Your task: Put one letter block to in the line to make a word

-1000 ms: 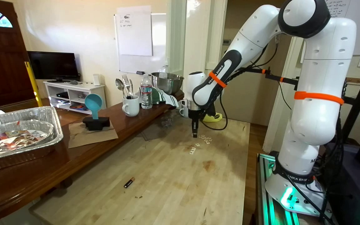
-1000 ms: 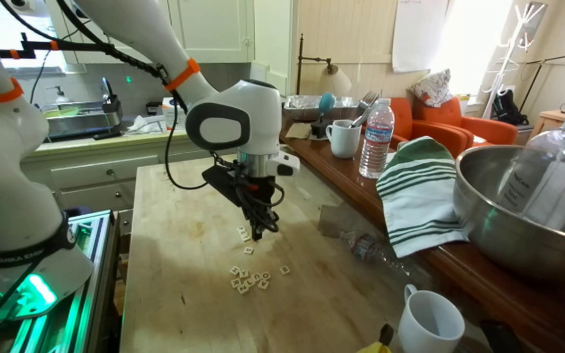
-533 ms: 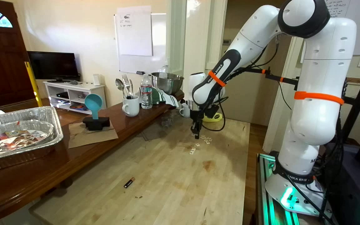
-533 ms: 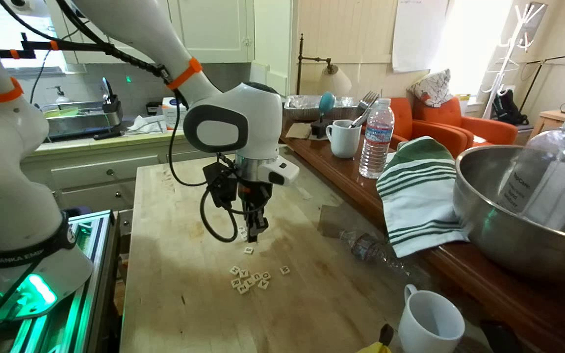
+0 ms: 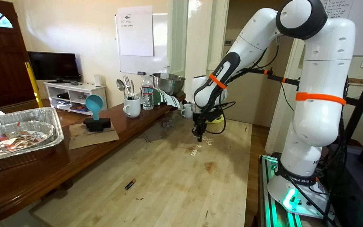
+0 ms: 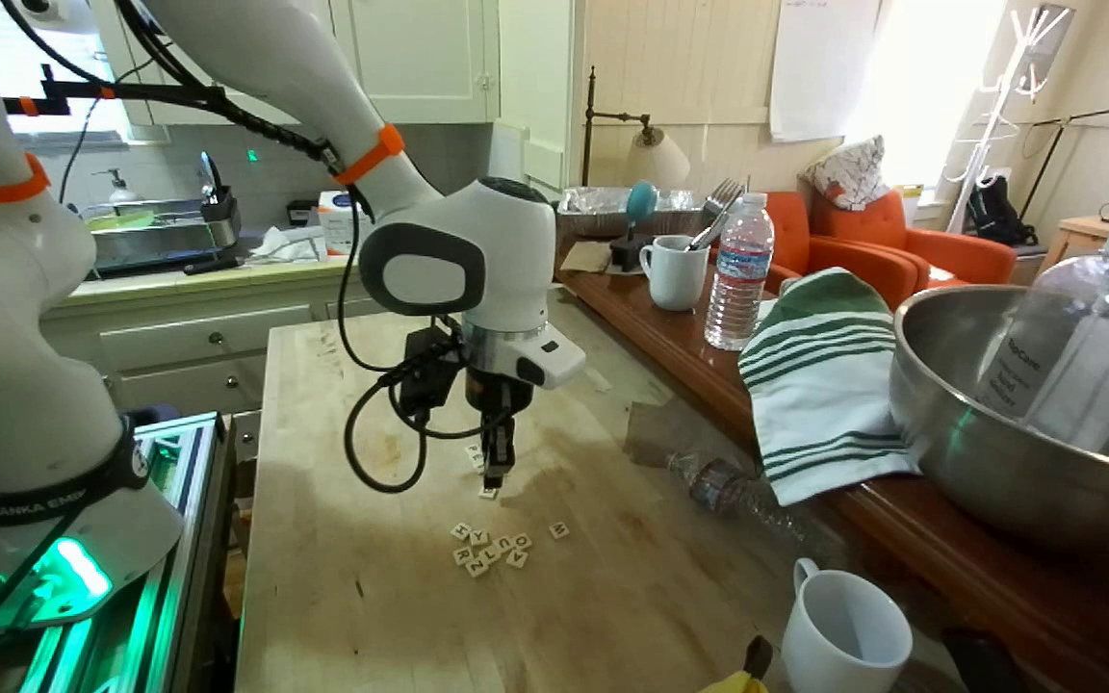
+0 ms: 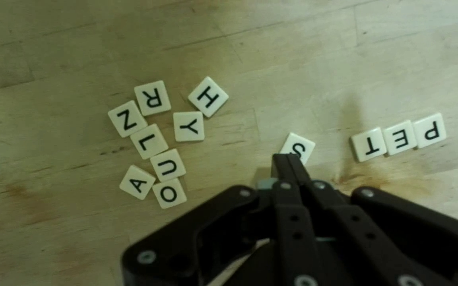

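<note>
Wooden table (image 6: 362,626), white robot arm (image 5: 258,30) bent over it, gripper (image 7: 287,159) pointing down.
Its fingers are clenched together, tip against tip; eight loose letter blocks (image 7: 149,142) lie clustered to one side in the wrist view, the row P-E-T (image 7: 400,138) to the other, and between them the S block (image 7: 301,143), partly hidden behind the fingertips.

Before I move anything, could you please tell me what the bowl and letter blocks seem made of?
Bowl: likely stainless steel, polished, given its silvery reflections. Letter blocks: smooth, cream-coloured, probably plastic, given softened corners and no visible grain; painted wood is possible.
</note>
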Robot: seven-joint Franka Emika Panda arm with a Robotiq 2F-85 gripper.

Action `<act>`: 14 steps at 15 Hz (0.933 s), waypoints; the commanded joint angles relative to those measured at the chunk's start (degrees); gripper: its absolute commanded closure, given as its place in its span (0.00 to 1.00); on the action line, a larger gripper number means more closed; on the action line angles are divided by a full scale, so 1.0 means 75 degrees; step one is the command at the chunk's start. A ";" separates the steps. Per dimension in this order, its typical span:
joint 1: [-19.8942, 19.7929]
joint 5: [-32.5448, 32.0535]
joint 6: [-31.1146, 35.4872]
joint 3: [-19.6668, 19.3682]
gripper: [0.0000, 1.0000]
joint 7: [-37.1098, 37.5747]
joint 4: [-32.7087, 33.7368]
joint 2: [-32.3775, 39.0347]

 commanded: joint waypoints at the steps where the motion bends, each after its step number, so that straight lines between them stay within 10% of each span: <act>1: 0.0025 0.0008 0.0427 -0.0103 1.00 0.0364 -0.0141 0.0207; 14: 0.0009 0.0663 0.0771 -0.0085 1.00 0.0691 -0.0324 0.0280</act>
